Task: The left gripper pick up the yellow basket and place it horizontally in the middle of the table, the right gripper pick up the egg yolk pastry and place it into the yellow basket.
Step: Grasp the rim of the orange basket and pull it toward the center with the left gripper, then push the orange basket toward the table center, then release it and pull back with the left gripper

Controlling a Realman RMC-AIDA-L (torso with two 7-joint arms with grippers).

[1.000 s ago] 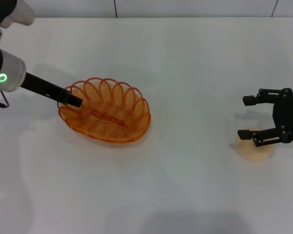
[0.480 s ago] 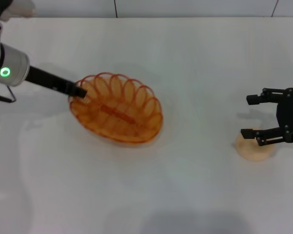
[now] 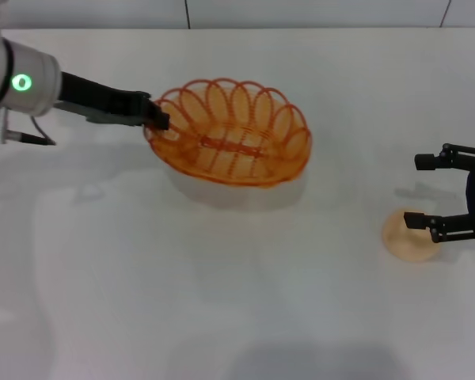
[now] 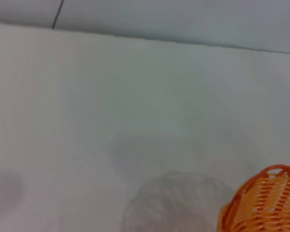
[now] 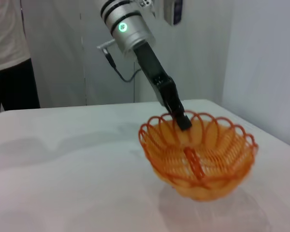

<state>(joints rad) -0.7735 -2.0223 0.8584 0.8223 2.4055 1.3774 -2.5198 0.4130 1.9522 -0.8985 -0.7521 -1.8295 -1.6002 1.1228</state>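
The yellow basket [image 3: 231, 133] is an oval orange-yellow wire basket with a looped rim. It hangs lifted above the white table [image 3: 222, 277], casting a shadow below. My left gripper [image 3: 157, 119] is shut on the basket's left rim; it shows in the right wrist view [image 5: 182, 120] gripping the basket [image 5: 199, 154]. A corner of the basket shows in the left wrist view [image 4: 263, 203]. The egg yolk pastry [image 3: 409, 234], a pale peach dome, sits on the table at the right. My right gripper [image 3: 421, 190] is open just right of and above the pastry.
The table's far edge meets a white wall [image 3: 222, 12]. A person in dark trousers [image 5: 12, 72] stands beyond the table in the right wrist view.
My left gripper has carried the basket up and to the right, toward the table's middle. My right gripper has drifted slightly right, still open by the pastry.
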